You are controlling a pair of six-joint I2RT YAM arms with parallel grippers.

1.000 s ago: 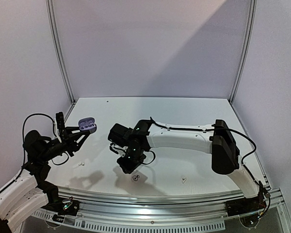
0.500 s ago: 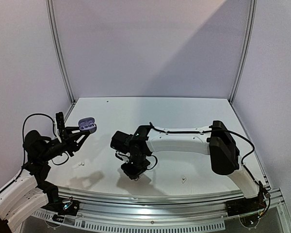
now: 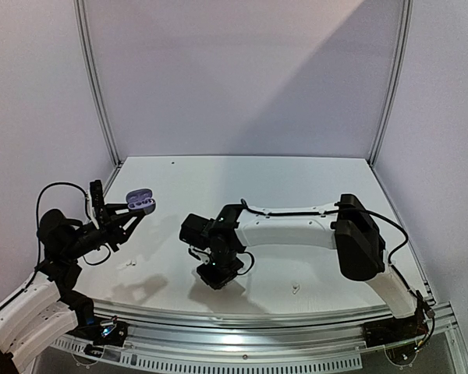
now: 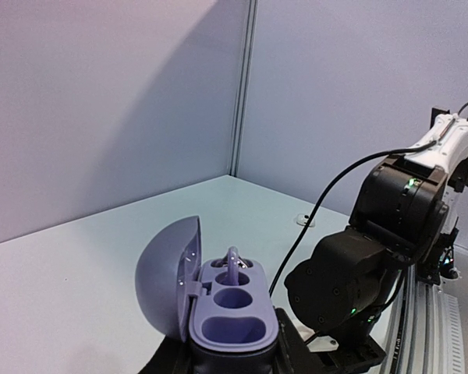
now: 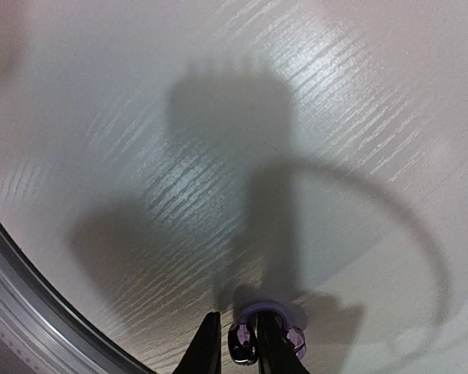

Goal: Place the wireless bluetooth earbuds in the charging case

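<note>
My left gripper (image 3: 129, 216) holds the purple charging case (image 3: 140, 201) up off the table at the left, shut on its dark base. The case (image 4: 230, 312) has its lid open, and one purple loop-shaped earbud (image 4: 232, 266) stands in its far socket; the other sockets are empty. My right gripper (image 3: 216, 279) points down at the table near the front middle. In the right wrist view its fingertips (image 5: 238, 323) are closed narrowly around one dark bead of a second purple earbud (image 5: 242, 347) lying on the table, and one finger passes through its loop.
A small pale object (image 3: 295, 288) lies on the table right of the right gripper, and another (image 3: 129, 263) lies under the left arm. The metal rail (image 3: 242, 327) runs along the near edge just below the right gripper. Walls enclose the sides and back.
The right gripper has come down onto the table over the earbud and its jaws have narrowed around it. The left arm and the case have stayed still.
</note>
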